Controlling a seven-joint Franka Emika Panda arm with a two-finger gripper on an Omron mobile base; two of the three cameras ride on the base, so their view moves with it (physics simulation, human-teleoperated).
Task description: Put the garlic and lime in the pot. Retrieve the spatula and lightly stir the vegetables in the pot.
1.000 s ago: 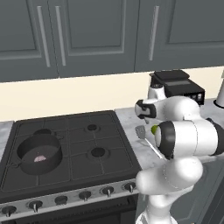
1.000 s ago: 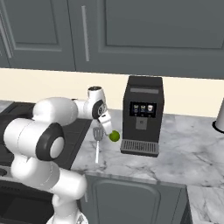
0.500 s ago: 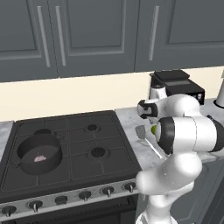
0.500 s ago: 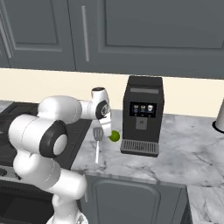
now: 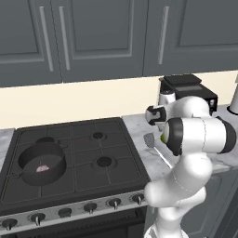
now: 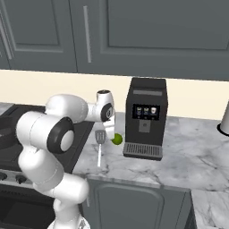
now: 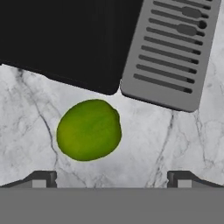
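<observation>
End effector [image 7: 112,177] released above the lime [image 7: 89,130]
The lime lies on the marble surface [image 7: 144,144] beside the coffee machine's drip tray [image 7: 170,52]; the garlic [image 5: 42,168] sits in the pot [image 5: 28,160]; the spatula [image 6: 100,142] rests near the lime.

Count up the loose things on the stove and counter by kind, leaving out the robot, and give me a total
Pot, on the stove: 1
Garlic, in the pot: 1
Lime, on the counter: 1
Spatula, beside the lime: 1
Coffee machine: 1
White cylinder with a black base, at the counter's right edge: 1
Total: 6
</observation>
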